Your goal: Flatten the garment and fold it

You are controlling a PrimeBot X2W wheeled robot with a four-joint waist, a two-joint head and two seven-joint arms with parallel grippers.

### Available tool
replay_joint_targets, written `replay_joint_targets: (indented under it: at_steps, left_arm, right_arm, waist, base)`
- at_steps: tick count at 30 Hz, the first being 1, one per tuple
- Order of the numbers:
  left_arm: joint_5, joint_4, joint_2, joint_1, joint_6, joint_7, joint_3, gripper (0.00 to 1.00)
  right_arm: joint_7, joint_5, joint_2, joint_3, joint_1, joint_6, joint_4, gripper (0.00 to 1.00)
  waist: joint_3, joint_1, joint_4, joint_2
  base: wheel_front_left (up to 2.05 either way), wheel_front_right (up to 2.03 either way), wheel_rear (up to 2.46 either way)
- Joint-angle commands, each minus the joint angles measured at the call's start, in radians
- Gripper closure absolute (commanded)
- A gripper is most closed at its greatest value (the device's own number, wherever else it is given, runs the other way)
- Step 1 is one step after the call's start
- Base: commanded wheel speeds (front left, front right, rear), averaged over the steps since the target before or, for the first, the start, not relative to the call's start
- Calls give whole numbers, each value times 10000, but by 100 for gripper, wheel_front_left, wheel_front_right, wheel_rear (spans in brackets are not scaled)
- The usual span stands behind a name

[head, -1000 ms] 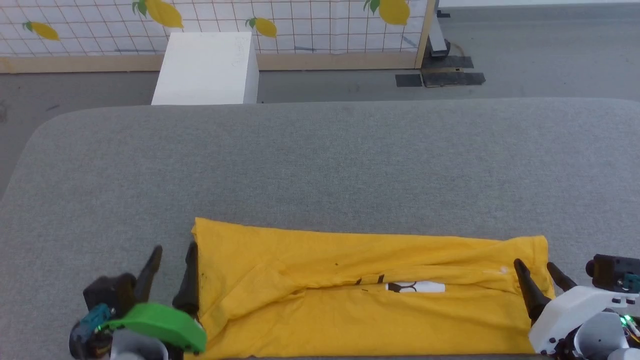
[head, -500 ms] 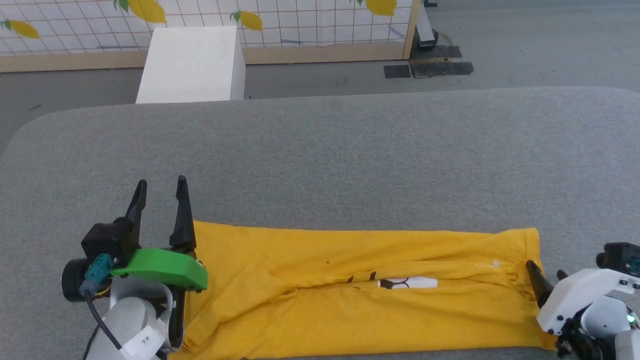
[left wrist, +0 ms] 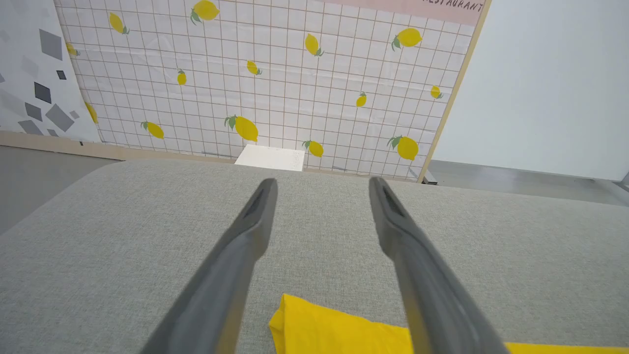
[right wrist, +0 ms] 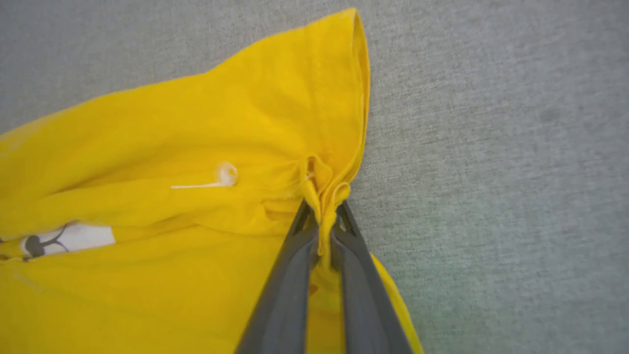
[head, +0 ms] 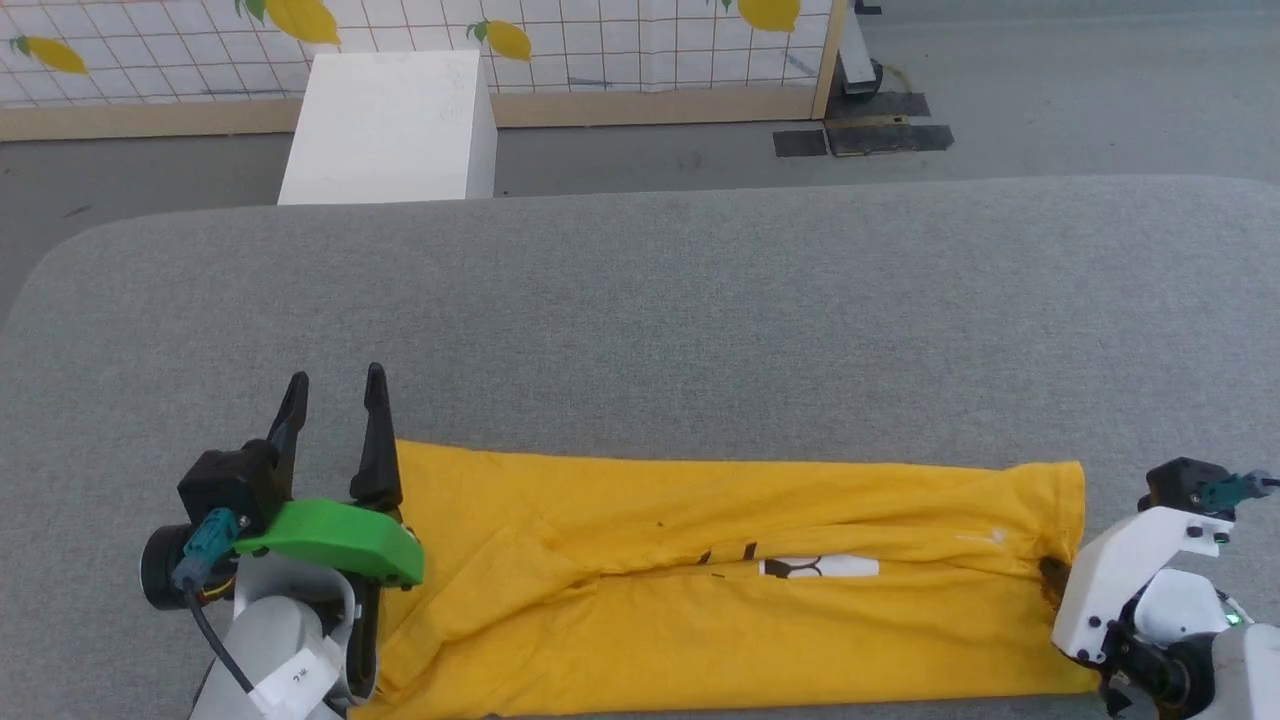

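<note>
The head camera is looking down across the table (head: 700, 300). Both wrist cameras are sharing its garment (head: 720, 610), the right closest.

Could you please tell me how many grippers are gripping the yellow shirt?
1: the right gripper, jaws shut on the right edge of the garment. The left gripper is open at its left corner.

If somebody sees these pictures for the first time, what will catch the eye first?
The bright yellow garment lies as a long folded strip along the near edge of the grey table. The right gripper is shut on a bunched fold at its right end, while the left gripper stands open at its far left corner. Behind stands a lemon-print panel.
</note>
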Motion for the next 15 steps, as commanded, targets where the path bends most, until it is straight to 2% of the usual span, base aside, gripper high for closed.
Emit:
replay_joint_targets:
  at_steps: [1, 4, 8, 15]
  left_arm:
    - [132, 57, -57, -162, -94, -45, 100, 0]
    - [220, 74, -135, -170, -165, -45, 228, 0]
    - [329, 82, -234, -118, -263, -45, 387, 0]
    - [478, 115, -374, 0, -447, -45, 579, 0]
  right_arm:
    - [-143, -169, 77, 5, 144, -15, -55, 100]
    - [-506, -429, 77, -252, 131, -15, -215, 100]
    - [-1194, -1321, 71, -1105, 82, -15, -289, 100]
    - [-2543, -2887, -824, -2615, -147, -15, 70, 100]
  waist:
    - [-1, 0, -5, 0]
    - [-2, 0, -16, 0]
    - [-1, 0, -8, 0]
    - [98, 0, 66, 0]
  base:
    - [0, 0, 0]
    - [0, 0, 0]
    - [0, 0, 0]
    - [0, 0, 0]
